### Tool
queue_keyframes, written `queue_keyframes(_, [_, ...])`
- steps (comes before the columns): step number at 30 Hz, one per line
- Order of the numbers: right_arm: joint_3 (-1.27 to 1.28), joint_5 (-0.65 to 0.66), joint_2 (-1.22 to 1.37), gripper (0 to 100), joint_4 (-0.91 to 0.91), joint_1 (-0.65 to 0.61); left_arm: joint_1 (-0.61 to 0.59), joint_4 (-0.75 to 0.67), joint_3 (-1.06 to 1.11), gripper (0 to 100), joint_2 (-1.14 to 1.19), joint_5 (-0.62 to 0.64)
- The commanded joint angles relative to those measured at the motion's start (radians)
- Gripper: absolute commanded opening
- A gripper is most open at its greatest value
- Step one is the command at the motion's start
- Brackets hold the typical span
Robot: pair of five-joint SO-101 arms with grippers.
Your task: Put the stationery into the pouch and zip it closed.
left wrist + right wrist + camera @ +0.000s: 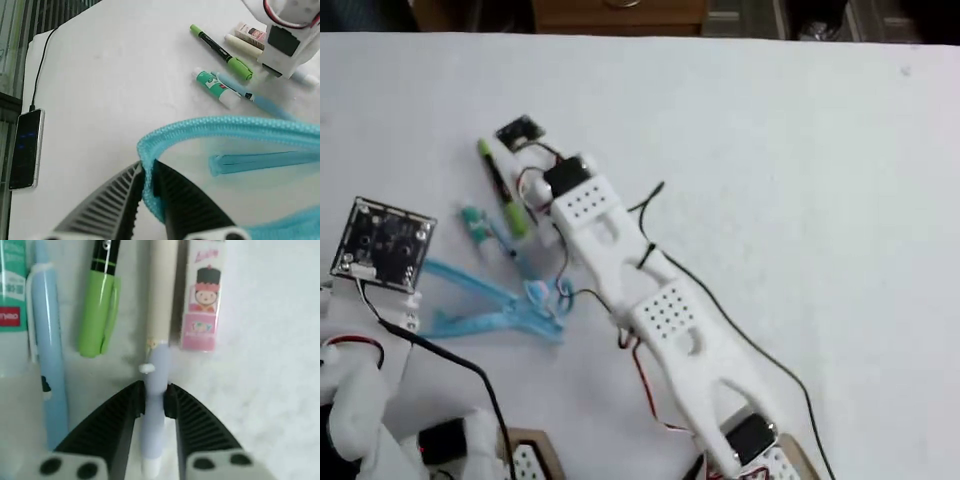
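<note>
Left jaws: the left gripper (148,172) is pinched shut on the woven rim of the pouch (225,127), with the blue fabric edge squeezed between the two dark fingers.
Right jaws: the right gripper (154,391) is clamped on the lavender end of the cream pen (162,300); the pen runs straight out from between the fingers.
Pouch: it lies on the table (800,150), its mouth held up at the pinched end, with the zip strip lying flat inside the loop of the rim.
Other stationery: this lies just beyond the pouch, roughly parallel. The green marker (100,315) and the eraser (202,295) flank the cream pen, with the blue pen (47,340) and the glue stick (12,305) past the marker.
Right arm: the right arm (650,290) stretches diagonally from the near edge to the stationery, wrist low.
Left arm: the left arm (360,400) sits at the near left corner, wrist over the pouch's end.
Beyond: a phone (25,147) lies well apart, cable attached.
</note>
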Motion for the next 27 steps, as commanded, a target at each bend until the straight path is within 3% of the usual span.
queue_keyframes(1, [-0.044, 0.023, -0.044, 1.8, 0.056, -0.001, 0.007, 0.012, 0.097, 2, 0.016, -0.029])
queue_keyframes(19, [-0.155, -0.018, -0.381, 1.8, 0.128, 0.068, 0.007, 0.012, 0.097, 2, 0.012, -0.044])
queue_keyframes(23, [-0.155, -0.126, -0.519, 1.8, 0.128, 0.134, 0.008, 0.012, 0.097, 2, 0.012, 0.012])
queue_keyframes(27, [-0.153, -0.146, -0.725, 1.8, 0.128, 0.162, 0.008, 0.012, 0.095, 2, 0.010, 0.094])
